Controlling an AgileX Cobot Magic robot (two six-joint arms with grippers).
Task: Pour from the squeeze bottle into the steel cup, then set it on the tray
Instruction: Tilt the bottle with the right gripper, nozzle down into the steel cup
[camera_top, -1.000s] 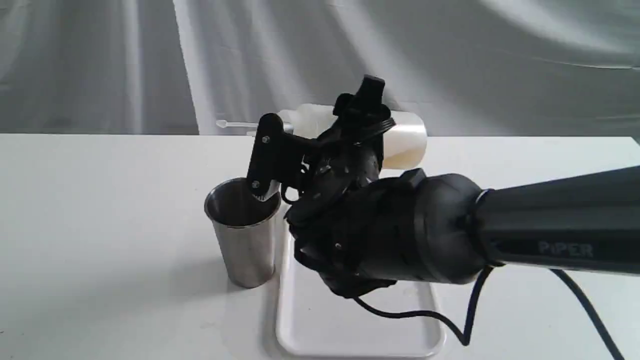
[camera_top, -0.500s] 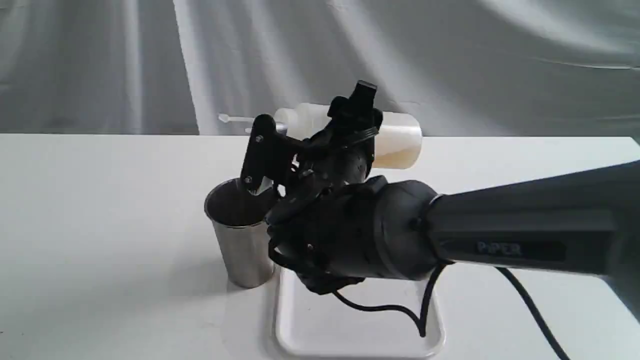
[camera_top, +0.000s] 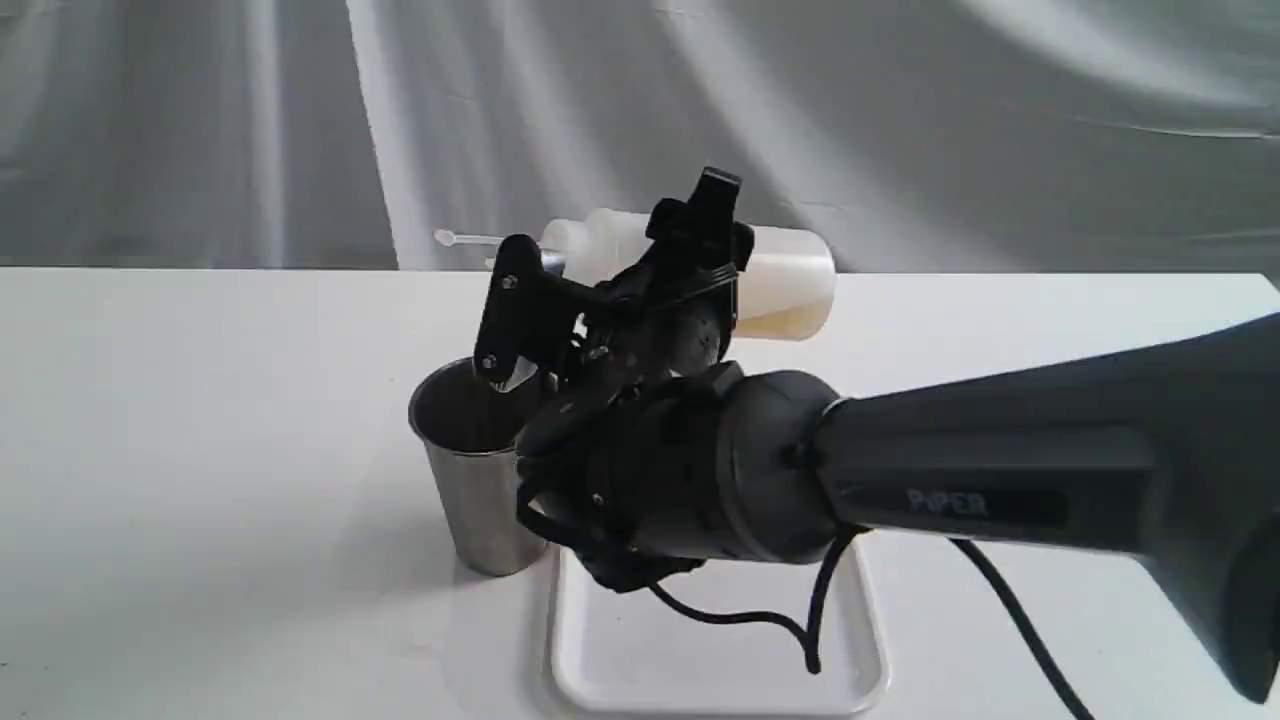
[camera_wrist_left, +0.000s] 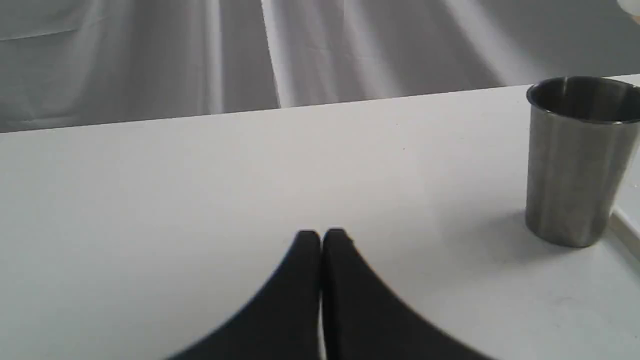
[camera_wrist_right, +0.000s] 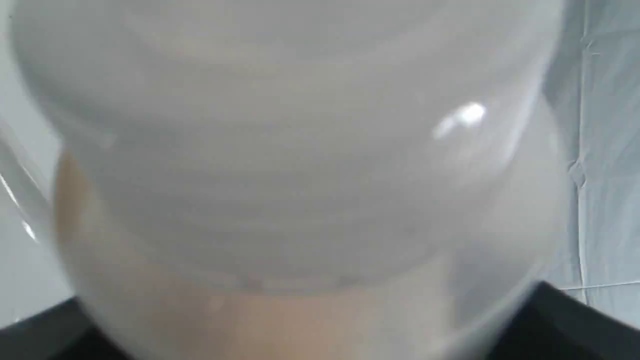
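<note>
My right gripper (camera_top: 700, 255) is shut on the squeeze bottle (camera_top: 790, 275), which lies about level in the air, nozzle end toward the left. Its thin cap strap (camera_top: 460, 240) sticks out above the steel cup (camera_top: 470, 480); the nozzle tip is hidden behind the black wrist parts. The cup stands upright just left of the white tray (camera_top: 700, 670). In the right wrist view the bottle (camera_wrist_right: 300, 175) fills the picture, with amber liquid low in it. My left gripper (camera_wrist_left: 320, 235) is shut on nothing, well above the table, well away from the cup (camera_wrist_left: 575, 160).
The right arm's thick black forearm (camera_top: 1000, 490) and its cable (camera_top: 810, 620) hang over the tray. A grey cloth backdrop (camera_top: 900, 120) closes off the far side of the white table (camera_top: 200, 450). The tray's corner (camera_wrist_left: 627, 220) shows beside the cup.
The right arm has slid to the left with the bottle, carrying the nozzle end a little further over the cup. The cup and tray have stayed put.
</note>
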